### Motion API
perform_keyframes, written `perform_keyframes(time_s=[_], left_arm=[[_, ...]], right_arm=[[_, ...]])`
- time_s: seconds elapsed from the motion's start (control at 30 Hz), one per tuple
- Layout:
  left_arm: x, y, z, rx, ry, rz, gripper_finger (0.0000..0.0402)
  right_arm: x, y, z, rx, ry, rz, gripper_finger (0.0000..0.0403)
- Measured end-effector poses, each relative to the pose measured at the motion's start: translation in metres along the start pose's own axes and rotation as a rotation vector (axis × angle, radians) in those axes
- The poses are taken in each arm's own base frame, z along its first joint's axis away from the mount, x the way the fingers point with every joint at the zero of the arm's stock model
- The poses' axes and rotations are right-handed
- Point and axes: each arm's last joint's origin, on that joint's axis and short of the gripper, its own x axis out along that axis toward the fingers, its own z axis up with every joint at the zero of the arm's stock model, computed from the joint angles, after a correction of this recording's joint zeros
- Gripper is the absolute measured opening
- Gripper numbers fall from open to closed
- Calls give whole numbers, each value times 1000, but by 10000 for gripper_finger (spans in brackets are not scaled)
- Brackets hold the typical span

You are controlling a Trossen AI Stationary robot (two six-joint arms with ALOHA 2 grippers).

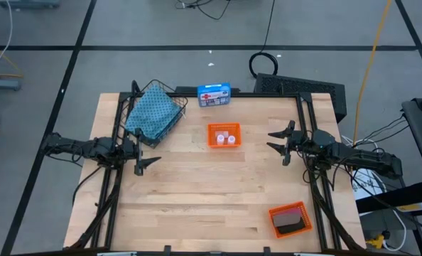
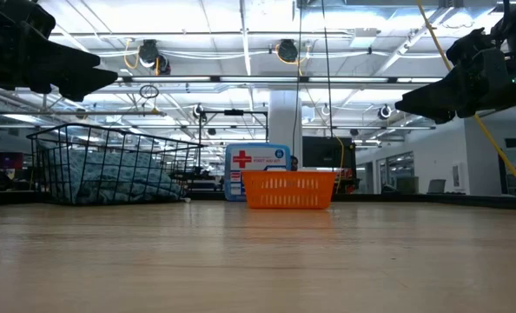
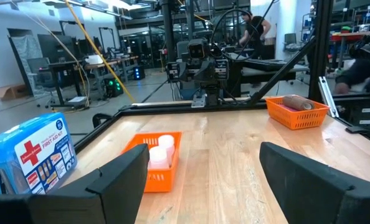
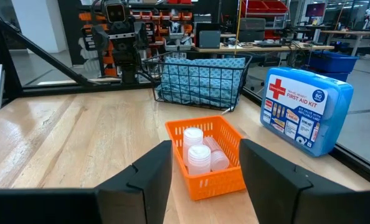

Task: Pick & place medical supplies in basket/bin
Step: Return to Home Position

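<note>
The teal patterned cloth (image 1: 153, 112) lies inside the dark wire-mesh basket (image 1: 174, 99) at the table's far left; the right wrist view shows the cloth (image 4: 200, 79) behind the mesh. White vials (image 1: 226, 136) sit in a small orange tray (image 1: 212, 135) at the table's middle, vials (image 4: 199, 154) close in front of my right gripper. Rolls (image 1: 289, 220) lie in a second orange tray (image 1: 272, 215) at the near right. My left gripper (image 1: 144, 155) hovers open near the left edge, and my right gripper (image 1: 278, 143) hovers open right of the vial tray. Both hold nothing.
A blue first aid kit box (image 1: 214, 94) stands at the far edge, right of the basket. Bare wood lies across the table's middle and near left. Black frame rails run along the left and right sides.
</note>
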Motion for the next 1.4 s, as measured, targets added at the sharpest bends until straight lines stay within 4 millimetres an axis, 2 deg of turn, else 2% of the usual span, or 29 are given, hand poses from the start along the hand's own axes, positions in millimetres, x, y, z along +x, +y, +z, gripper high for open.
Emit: perform_keyframes(time_s=[1.4], left_arm=[[0,0,0,0,0,0,310]], right_arm=[[0,0,0,0,1,0,176]])
